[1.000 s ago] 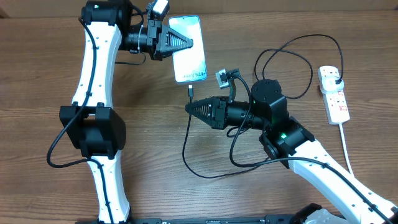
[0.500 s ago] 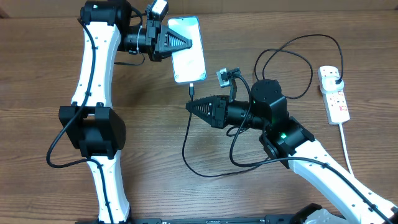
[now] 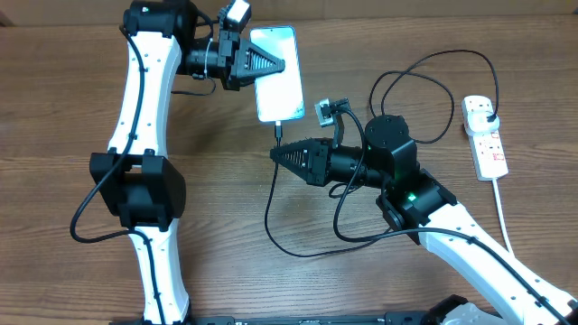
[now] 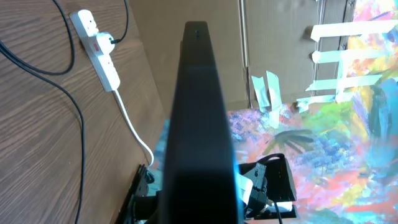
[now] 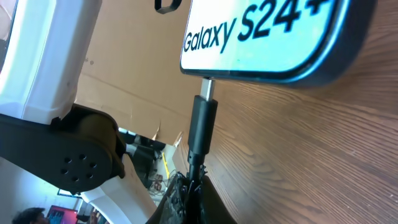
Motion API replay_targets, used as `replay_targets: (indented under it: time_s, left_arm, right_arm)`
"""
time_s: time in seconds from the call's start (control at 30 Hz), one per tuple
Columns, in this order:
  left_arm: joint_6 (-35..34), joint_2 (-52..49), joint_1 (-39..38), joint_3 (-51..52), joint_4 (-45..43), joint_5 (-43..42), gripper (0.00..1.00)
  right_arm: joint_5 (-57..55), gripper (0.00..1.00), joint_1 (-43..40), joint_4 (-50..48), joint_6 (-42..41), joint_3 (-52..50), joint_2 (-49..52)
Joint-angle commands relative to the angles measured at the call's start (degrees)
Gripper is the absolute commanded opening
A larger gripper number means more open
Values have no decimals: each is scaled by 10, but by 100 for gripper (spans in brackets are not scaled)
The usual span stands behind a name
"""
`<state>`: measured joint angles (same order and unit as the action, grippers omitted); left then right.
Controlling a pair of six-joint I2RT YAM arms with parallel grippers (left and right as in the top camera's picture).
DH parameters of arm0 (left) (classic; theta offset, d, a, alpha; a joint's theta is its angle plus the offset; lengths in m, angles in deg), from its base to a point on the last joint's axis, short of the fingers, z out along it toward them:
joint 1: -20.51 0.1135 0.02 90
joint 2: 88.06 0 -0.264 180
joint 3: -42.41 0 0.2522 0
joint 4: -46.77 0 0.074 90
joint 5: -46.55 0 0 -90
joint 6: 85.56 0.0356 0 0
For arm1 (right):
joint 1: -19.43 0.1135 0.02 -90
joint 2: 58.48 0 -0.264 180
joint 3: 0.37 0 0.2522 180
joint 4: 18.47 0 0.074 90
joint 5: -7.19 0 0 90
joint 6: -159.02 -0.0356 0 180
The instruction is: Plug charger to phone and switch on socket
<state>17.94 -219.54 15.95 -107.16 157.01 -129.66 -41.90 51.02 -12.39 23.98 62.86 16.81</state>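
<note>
My left gripper (image 3: 271, 61) is shut on the left edge of the phone (image 3: 278, 77), whose light blue screen faces up near the far middle of the table. In the left wrist view the phone (image 4: 199, 118) shows edge-on and dark. My right gripper (image 3: 275, 155) is shut on the charger cable (image 3: 268, 217) just behind its connector (image 3: 278, 132). In the right wrist view the connector (image 5: 202, 118) points up with its metal tip at the bottom edge of the phone (image 5: 267, 37). The white socket (image 3: 485, 135) lies at the right, with the white plug (image 3: 485, 112) in it.
The black cable (image 3: 433, 81) loops across the table behind my right arm. The socket's white cord (image 3: 502, 212) runs toward the front right. The socket also shows in the left wrist view (image 4: 99, 50). My left arm's white links (image 3: 135, 135) stand along the left side.
My left gripper has carried the phone slightly right and toward the connector, closing the gap. My right gripper and the cable have stayed put.
</note>
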Motion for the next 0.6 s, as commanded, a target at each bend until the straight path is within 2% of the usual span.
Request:
replay_targets:
  time_s: [0.0,0.57]
  left_arm:
    - [-5,23,-3,-12,3,-32,4]
    - [-4,23,-3,-12,3,-29,4]
  right_arm:
    - [-8,4,2,-4,-2,-3,-3]
    - [-12,4,-7,5,-2,-3,-3]
